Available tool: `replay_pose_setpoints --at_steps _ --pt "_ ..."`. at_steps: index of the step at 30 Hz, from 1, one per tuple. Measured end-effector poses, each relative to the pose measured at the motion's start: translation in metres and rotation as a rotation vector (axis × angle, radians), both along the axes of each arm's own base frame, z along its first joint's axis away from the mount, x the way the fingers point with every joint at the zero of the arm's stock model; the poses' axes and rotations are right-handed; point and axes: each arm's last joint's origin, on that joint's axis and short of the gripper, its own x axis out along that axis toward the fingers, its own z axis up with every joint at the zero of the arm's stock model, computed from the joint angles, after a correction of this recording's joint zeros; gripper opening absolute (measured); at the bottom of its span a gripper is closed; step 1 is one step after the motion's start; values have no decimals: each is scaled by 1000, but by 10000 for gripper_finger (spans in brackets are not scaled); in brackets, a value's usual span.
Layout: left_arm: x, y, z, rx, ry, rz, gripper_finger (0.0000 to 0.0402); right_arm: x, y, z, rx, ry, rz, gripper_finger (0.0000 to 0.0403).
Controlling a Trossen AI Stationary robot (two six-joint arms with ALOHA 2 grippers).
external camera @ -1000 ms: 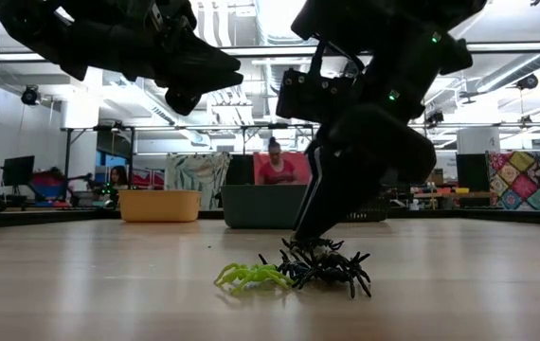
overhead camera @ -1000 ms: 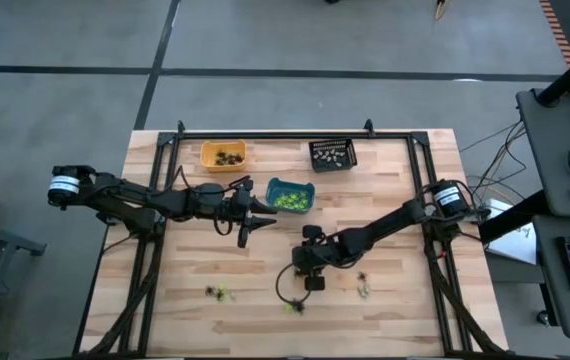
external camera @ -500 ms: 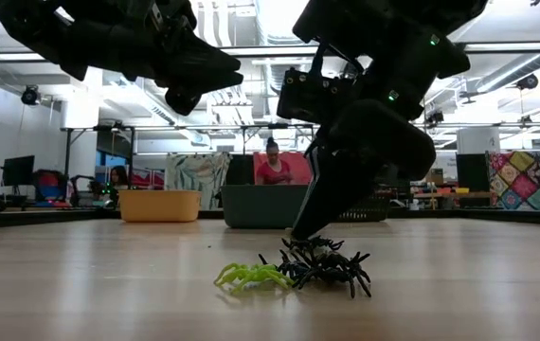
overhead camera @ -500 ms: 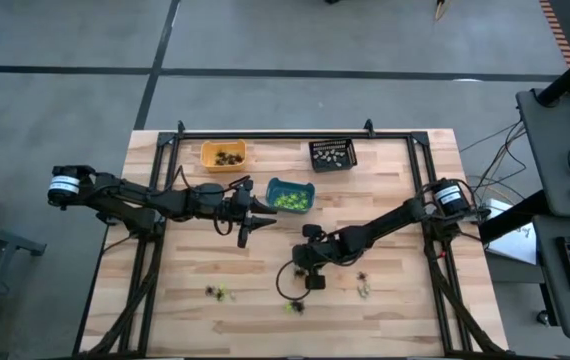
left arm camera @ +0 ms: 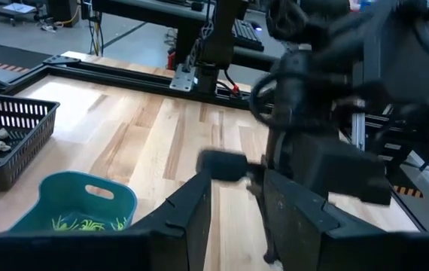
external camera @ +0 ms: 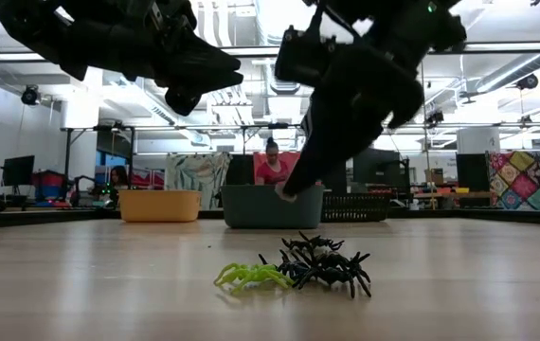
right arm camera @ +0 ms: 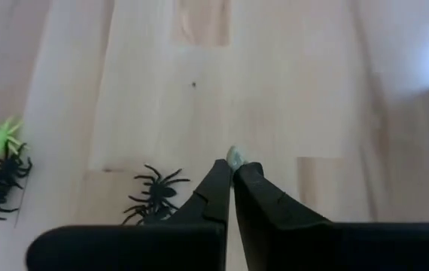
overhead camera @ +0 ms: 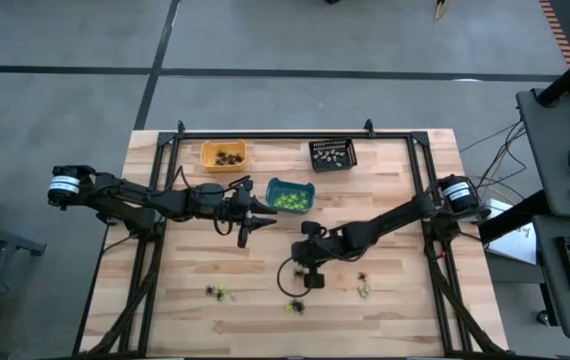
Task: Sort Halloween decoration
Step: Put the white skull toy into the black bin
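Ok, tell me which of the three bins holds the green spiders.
The teal bin, in the middle of the table nearest the left arm's fingers; the orange bin holds dark pieces, the black basket pale ones.

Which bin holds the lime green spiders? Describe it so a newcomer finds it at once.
On the wooden table, look along the far edge where three small bins sit. The teal plastic bin sits nearest the table's middle, between the orange bin and black mesh basket; it alone holds lime green pieces.

Table (overhead camera: 385, 310): pale wood planks, smooth, matt, visible grain; black metal frame rails
Black spiders (external camera: 325, 264): glossy moulded plastic
Green spider (external camera: 251, 276): lime plastic, slight sheen
Teal bin (left arm camera: 79, 203): smooth matt plastic
Black basket (left arm camera: 7, 143): slotted plastic
Right gripper (right arm camera: 233, 169): fingers dark matt plastic
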Motion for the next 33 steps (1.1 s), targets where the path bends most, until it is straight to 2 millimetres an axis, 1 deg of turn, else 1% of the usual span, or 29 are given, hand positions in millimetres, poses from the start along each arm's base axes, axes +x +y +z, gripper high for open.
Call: replay_pose_setpoints --at_steps 2,4,8,12,15,17,19,22,26,29,33 --pt "0 0 0 -1 -4 -1 107 -3 -7 11 0 -5 -15 8" --pt "0 -1 1 -3 -6 -3 107 -6 -18 23 0 -10 -43 8" --pt "0 -1 1 -4 -10 -5 107 -18 -50 49 -14 -8 -116 8" --pt "0 -1 1 -4 -13 -5 107 -33 -98 76 -19 -35 -256 8" --pt "0 -1 2 -4 -18 -5 107 -45 -138 87 -22 -39 -383 8" --pt "0 -1 2 -4 -19 -5 107 -55 -166 90 -16 -27 -467 8" --pt "0 -1 2 -3 -20 -5 107 -65 -195 89 -11 -10 -558 8" --pt "0 -1 2 2 -20 -6 107 -80 -233 79 -4 49 -687 8" --pt "0 -1 2 5 -20 -7 107 -98 -273 61 74 108 -841 8" --pt "0 -1 2 20 -20 -9 107 -104 -290 44 137 149 -954 8" --pt "0 -1 2 49 -20 4 107 -100 -296 20 164 222 -969 8"
